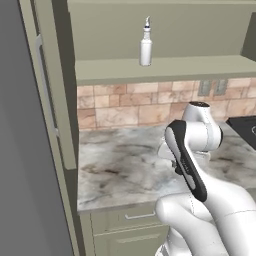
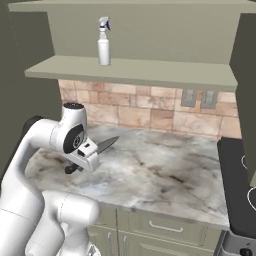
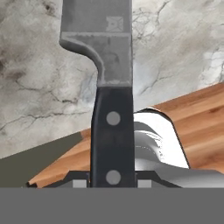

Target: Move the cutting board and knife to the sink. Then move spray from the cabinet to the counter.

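Observation:
My gripper (image 3: 113, 181) is shut on the knife (image 3: 109, 74), clamping its black handle with the grey blade pointing away from the hand. In the right base view the gripper (image 2: 86, 156) hovers over the left part of the marble counter (image 2: 165, 170), and the knife (image 2: 106, 144) sticks out to the right with its handle end poking out on the left. The white spray (image 1: 145, 47) (image 2: 103, 45) stands upright on the shelf of the open sage-green cabinet (image 1: 165, 70) (image 2: 135, 72). The cutting board and sink are out of view.
A tall grey fridge (image 1: 25, 150) fills the left side. A black stovetop (image 2: 240, 185) (image 1: 245, 127) borders the counter on the right. Green drawers (image 1: 130, 220) sit under the counter. A brick backsplash (image 2: 150, 112) runs behind it. Wooden flooring (image 3: 197, 118) shows past the counter edge.

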